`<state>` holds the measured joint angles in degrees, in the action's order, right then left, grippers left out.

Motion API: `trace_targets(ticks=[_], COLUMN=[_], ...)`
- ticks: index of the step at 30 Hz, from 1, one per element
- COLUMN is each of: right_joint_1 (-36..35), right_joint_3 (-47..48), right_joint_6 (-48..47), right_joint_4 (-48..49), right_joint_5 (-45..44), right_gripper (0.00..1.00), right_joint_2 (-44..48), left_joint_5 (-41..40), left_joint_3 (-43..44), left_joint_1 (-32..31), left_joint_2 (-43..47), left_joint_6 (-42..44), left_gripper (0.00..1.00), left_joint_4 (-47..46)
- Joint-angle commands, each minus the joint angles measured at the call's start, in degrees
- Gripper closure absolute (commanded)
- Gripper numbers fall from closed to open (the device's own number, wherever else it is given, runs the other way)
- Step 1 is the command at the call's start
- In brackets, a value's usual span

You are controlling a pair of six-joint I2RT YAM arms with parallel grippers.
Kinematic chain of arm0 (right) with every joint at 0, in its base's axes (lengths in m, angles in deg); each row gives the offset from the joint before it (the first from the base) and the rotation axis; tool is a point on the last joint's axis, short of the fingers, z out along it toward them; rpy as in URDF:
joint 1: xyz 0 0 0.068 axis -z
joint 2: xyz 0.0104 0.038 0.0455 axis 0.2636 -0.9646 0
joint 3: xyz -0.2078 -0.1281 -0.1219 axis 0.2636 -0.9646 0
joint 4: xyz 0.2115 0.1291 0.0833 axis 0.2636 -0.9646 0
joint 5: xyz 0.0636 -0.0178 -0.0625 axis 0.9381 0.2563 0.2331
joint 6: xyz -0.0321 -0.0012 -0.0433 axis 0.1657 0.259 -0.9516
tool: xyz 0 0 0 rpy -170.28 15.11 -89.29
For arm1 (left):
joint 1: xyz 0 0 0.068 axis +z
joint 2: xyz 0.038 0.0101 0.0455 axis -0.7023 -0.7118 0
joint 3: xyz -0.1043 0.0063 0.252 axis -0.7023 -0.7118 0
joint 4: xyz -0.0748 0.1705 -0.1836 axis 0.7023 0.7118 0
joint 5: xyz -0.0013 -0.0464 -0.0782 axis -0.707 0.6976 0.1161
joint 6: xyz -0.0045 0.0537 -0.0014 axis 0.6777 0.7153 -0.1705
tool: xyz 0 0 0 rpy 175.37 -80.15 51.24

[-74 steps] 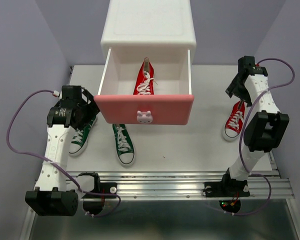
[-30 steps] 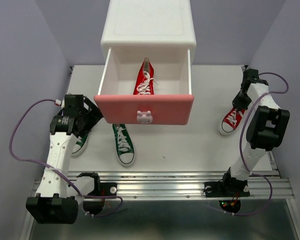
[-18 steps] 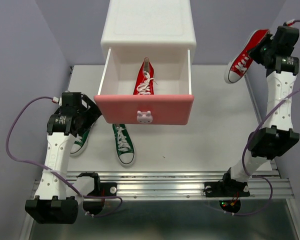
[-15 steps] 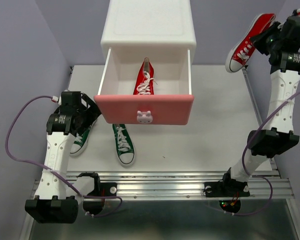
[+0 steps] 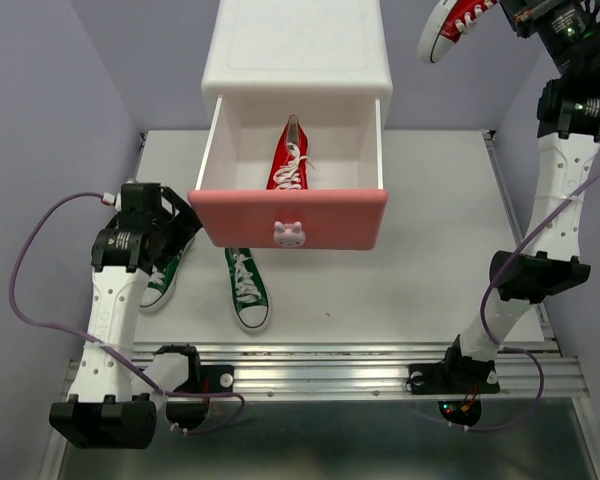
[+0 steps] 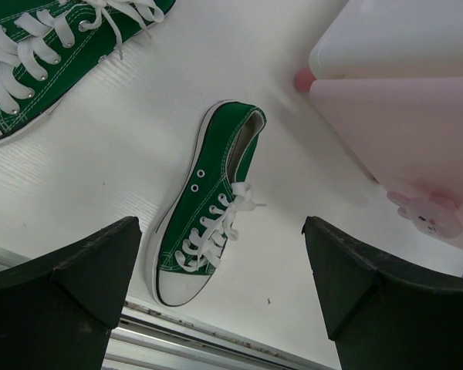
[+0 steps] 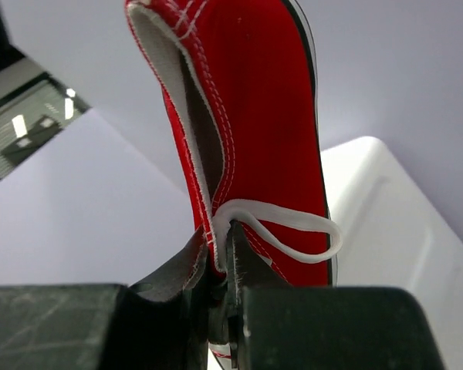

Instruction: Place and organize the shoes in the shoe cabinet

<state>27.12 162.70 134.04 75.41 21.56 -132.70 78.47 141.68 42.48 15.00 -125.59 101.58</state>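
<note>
- The second red canvas sneaker with white laces (image 5: 452, 18) was lying on the right side of the table a second ago. Now it's way up in the air, beside the top right corner of the white plastic shoe cabinet (image 5: 298, 50).
- The right gripper (image 7: 220, 254) is clamped tight on the sneaker's side wall, by the lace loop.
- Its twin red sneaker (image 5: 290, 155) is already in the pulled-out upper drawer (image 5: 288, 218), so I'd guess this one goes in next to it.
- Both green canvas sneakers (image 5: 248, 290) (image 5: 163, 275) are on the table in front of the cabinet, untouched.
- The left gripper (image 5: 170, 240) has barely moved, jaws wide open over the left green one, holding nothing.
- White table (image 5: 430, 270), plain lilac walls (image 5: 80, 80).
</note>
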Motion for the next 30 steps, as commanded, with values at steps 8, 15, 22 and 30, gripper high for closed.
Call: trace_targets(ticks=[8, 15, 22, 30], right_joint_1=[-23.5, -31.2, -39.8, -43.7], right_joint_3=[4.9, 4.1, 0.3, -4.0], right_joint_6=[1.0, -2.6, -18.0, -23.8], right_joint_4=[10.3, 3.2, -14.9, -24.0], right_joint_5=[-2.3, -2.1, -6.2, -6.9], right_gripper=[0.99, 0.99, 0.99, 0.99], right_joint_2=[1.1, 1.9, 6.2, 8.4], left_joint_5=[-0.5, -0.5, -0.2, 0.2], left_joint_3=[0.1, 0.5, -0.3, -1.5], left_joint_1=[0.3, 0.3, 0.3, 0.3], left_joint_2=[4.8, 3.2, 2.2, 2.7], left_joint_6=[-1.8, -1.1, -1.0, -1.8], left_gripper=[0.01, 0.01, 0.01, 0.01], left_joint_4=[1.1, 0.6, -0.4, -0.3])
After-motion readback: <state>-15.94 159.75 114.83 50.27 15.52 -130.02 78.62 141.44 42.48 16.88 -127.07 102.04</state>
